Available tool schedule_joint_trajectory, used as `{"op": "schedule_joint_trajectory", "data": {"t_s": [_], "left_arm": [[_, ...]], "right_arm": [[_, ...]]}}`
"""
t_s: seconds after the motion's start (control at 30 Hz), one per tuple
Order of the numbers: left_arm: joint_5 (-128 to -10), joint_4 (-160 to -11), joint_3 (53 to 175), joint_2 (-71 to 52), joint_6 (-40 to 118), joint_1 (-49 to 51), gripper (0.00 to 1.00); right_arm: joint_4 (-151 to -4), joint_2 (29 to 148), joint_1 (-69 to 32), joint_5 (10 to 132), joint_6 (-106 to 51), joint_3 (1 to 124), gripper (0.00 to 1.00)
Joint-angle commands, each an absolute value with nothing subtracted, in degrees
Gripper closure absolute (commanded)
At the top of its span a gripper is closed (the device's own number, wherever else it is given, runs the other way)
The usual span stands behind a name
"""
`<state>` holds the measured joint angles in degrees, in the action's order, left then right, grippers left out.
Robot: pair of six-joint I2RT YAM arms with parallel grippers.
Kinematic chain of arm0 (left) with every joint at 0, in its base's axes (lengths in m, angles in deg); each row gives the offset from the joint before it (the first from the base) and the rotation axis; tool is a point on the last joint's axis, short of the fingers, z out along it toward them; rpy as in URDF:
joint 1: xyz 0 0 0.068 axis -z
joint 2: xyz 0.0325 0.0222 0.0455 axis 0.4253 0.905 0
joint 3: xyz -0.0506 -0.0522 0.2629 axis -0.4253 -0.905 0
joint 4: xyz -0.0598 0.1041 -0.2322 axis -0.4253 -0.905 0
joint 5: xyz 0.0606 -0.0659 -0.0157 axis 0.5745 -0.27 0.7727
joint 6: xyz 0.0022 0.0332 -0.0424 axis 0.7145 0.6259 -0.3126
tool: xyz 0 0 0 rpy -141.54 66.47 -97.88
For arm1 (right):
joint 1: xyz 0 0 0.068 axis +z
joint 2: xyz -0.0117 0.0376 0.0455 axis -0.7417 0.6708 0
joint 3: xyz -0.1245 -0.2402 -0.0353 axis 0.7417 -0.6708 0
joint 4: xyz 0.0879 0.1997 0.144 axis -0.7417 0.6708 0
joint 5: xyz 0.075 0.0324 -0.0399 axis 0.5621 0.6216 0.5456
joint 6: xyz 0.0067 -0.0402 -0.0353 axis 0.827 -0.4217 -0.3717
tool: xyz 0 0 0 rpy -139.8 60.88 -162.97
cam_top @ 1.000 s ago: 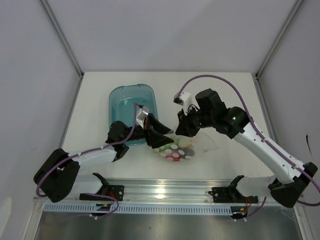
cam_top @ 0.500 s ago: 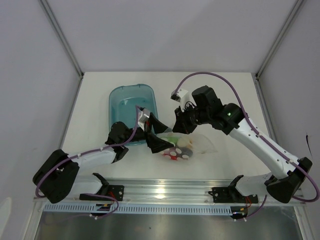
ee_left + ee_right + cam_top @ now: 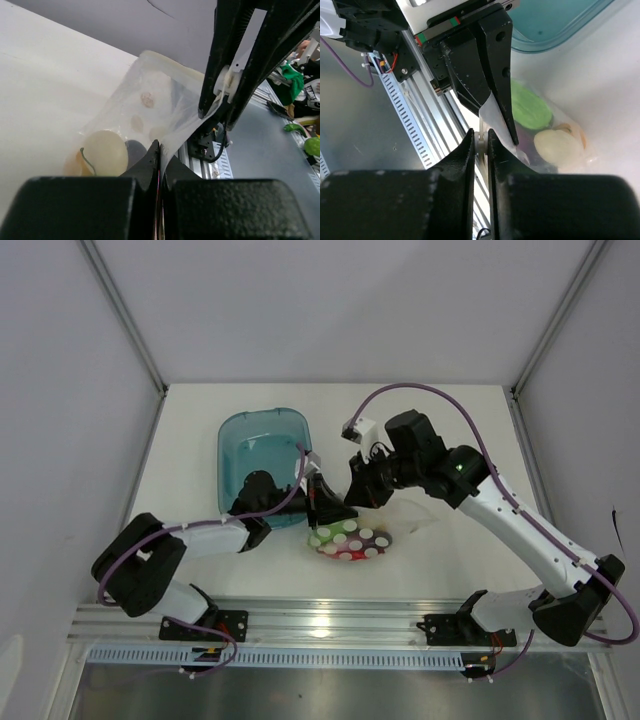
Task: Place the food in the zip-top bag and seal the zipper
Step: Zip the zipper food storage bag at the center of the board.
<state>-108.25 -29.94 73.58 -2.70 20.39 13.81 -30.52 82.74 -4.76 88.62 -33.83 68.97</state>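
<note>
My left pincer (image 3: pixel 159 148) is pinched shut on the top edge of the bag (image 3: pixel 150 75). My right pincer (image 3: pixel 481 139) clamps the same edge just beside it, tips nearly meeting. From both, the bag spreads toward my bases on the table (image 3: pixel 450 420), with the white ball (image 3: pixel 105 152), a green piece (image 3: pixel 530 107) and other food inside. The tub (image 3: pixel 262 435) sits beyond my left pincer.

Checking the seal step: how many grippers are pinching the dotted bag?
2. The left gripper and the right gripper each pinch the edge of the zip-top bag, close together.
</note>
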Motion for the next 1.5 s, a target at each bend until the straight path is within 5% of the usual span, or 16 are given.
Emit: {"op": "schedule_joint_trajectory", "data": {"t_s": [0.0,0.23,0.67,0.77,0.87,0.9,1.47], "left_arm": [[-112.00,-25.71,76.05,-1.37,18.91,14.03,0.99],[-111.03,-25.88,74.55,-4.97,18.11,13.94,1.00],[-111.39,-27.73,75.43,-6.65,15.56,13.94,1.00],[-110.78,-30.98,76.13,-7.17,16.44,14.03,1.00],[-110.51,-31.25,75.87,-7.52,16.62,13.94,1.00],[-110.34,-31.33,75.87,-7.53,16.62,14.03,1.00],[-109.45,-35.64,77.28,-9.81,14.60,12.62,1.00]], "right_arm": [[-31.93,82.31,-5.42,89.87,-33.97,71.55,0.89],[-31.31,81.88,-5.77,86.53,-35.47,70.58,0.51],[-30.44,81.35,-6.74,85.65,-35.64,72.34,0.49],[-28.59,80.21,-6.74,84.68,-35.38,70.94,0.35],[-28.94,76.87,-6.65,83.98,-34.85,67.51,0.04],[-28.94,75.04,-6.74,83.98,-34.85,65.85,0.01],[-29.46,71.07,-4.02,80.46,-35.20,58.19,0.01]]}}
